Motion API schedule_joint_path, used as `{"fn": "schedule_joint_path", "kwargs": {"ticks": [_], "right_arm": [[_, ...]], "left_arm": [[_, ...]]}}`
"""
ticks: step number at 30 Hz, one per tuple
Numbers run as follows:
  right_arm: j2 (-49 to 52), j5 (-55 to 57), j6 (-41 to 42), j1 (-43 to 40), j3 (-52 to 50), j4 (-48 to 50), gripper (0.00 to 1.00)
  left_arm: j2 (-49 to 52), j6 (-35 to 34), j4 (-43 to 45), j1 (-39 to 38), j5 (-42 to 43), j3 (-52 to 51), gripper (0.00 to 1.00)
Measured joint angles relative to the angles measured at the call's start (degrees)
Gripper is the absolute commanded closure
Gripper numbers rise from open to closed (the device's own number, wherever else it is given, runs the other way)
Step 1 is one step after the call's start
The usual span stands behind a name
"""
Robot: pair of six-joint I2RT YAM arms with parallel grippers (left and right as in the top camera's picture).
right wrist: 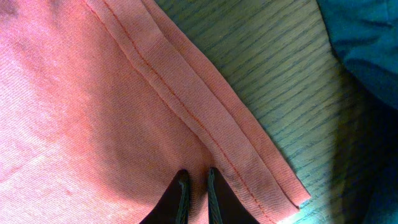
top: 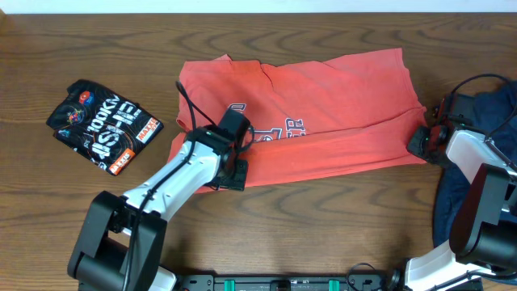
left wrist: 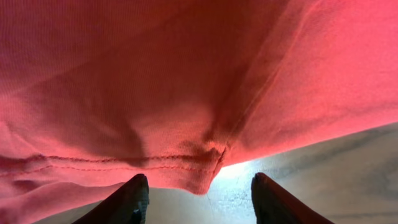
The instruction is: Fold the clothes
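Two arms meet at a red shirt (top: 323,121) spread across the middle of the tabletop (top: 323,226). The left end effector (top: 234,171) is at its near edge and the right end effector (top: 420,144) at its right edge. A folded black shirt (top: 103,125) lies to the left, a blue garment (top: 493,105) to the right.

Left wrist: the fingers (left wrist: 134,200) are spread wide, with a hem corner between them.

Right wrist: the fingers (right wrist: 180,199) are pinched onto the shirt beside its hem.
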Motion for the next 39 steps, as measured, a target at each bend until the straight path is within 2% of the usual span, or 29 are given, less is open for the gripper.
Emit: {"fn": "schedule_joint_path", "kwargs": {"ticks": [4,6,7,10,11,13,21,25,30,36,37,38,39], "right_arm": [[0.0,0.0,0.0,0.0,0.0,0.0,0.89],[0.0,-0.02,0.0,0.0,0.0,0.0,0.89],[0.0,0.0,0.0,0.0,0.0,0.0,0.89],[0.0,-0.02,0.0,0.0,0.0,0.0,0.9],[0.0,0.0,0.0,0.0,0.0,0.0,0.89],[0.0,0.0,0.0,0.0,0.0,0.0,0.89],[0.0,-0.02,0.0,0.0,0.0,0.0,0.9],[0.0,0.0,0.0,0.0,0.0,0.02,0.9],[0.0,0.02,0.0,0.0,0.0,0.0,0.9],[0.0,0.02,0.0,0.0,0.0,0.07,0.9],[0.0,0.04,0.0,0.0,0.0,0.07,0.9],[0.0,0.04,0.0,0.0,0.0,0.07,0.9],[0.0,0.04,0.0,0.0,0.0,0.07,0.9]], "left_arm": [[0.0,0.02,2.45,-0.15,-0.61,-2.51,0.47],[0.0,-0.09,2.99,-0.15,-0.87,-3.41,0.54],[0.0,-0.11,3.13,-0.15,-1.05,-3.63,0.62],[0.0,-0.17,4.04,-0.15,-1.49,-3.72,0.79],[0.0,0.22,4.5,-0.15,-1.53,-3.72,0.88],[0.0,-0.04,4.63,-0.15,-1.64,-3.72,0.94],[0.0,0.94,4.61,-0.15,-1.7,-2.69,0.94],[0.0,2.45,8.02,0.24,-2.8,3.43,0.94],[-0.11,2.99,16.68,2.47,-3.43,12.66,0.94],[-0.09,2.75,15.5,2.78,-1.18,13.4,0.94],[0.02,2.78,15.13,2.75,-0.94,13.4,0.92],[0.13,2.78,14.88,2.75,-0.5,13.4,0.85],[0.26,2.93,14.82,2.75,-0.33,13.4,0.63]]}}
